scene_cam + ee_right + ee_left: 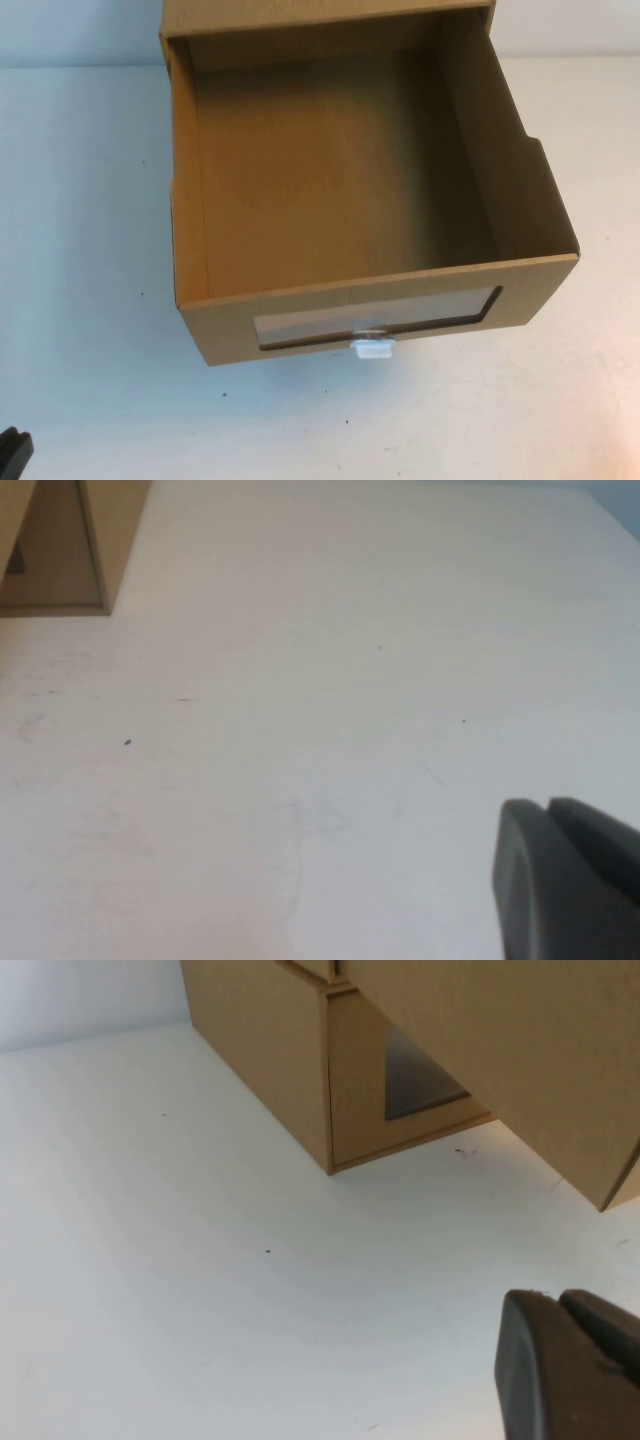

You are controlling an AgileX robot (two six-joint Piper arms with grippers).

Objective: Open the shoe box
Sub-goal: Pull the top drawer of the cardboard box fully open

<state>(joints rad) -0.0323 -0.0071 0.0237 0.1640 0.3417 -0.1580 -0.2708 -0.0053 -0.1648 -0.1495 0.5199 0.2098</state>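
Standing on another box at worktop centre, shoe box has drawer slid out toward near side, white handle at front. Left gripper near-left, right gripper near-right: fingers together on both, well apart from box.

Table: white, matte, flat
On it: 2 stacked brown cardboard boxes, the open one resting on the closed lower one
Box place: mid-table, reaching to the far edge of the high view
Marks: a few small dark specks on the table near the boxes
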